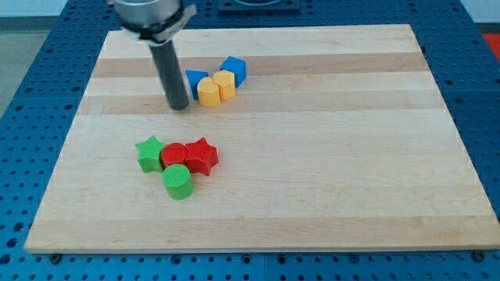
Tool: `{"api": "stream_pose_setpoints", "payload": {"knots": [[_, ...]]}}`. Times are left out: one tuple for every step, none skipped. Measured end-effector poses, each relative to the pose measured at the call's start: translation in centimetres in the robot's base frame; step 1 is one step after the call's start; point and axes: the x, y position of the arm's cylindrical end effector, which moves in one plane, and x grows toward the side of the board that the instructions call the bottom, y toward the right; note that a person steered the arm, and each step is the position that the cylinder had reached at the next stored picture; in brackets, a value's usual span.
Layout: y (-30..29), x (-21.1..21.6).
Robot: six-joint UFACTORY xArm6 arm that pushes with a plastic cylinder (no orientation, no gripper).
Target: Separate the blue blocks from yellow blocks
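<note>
A pale wooden tabletop (pixel 312 172) lies on a blue pegboard (pixel 476 94). On the tabletop's left half, toward the view's bottom, four blocks cluster touching: a green star (pixel 148 153), just right of it a red cylinder (pixel 173 155), then a red star (pixel 202 156), and a green cylinder (pixel 178 182) below the red cylinder.

The light is bright and even, and it seems to come from above, because the shadows are short and soft. My rod (pixel 169 74) throws a faint dark patch on the surface (pixel 312 156) near my tip (pixel 179 107), toward the view's left. The pale wood shows a mild sheen but no hard glare. The blocks look sharp enough, and their colours are strong. The top of my arm is cut off by the frame and is perhaps a little blurred. The edges of the surface look straight.
</note>
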Motion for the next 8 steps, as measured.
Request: {"api": "stream_pose_setpoints", "payload": {"knots": [[0.0, -0.9], [0.4, -1.6], [1.8, -2.5], [1.8, -3.9], [1.8, -5.9], [2.0, -6.7], [3.2, -6.7], [5.2, -6.6]]}}
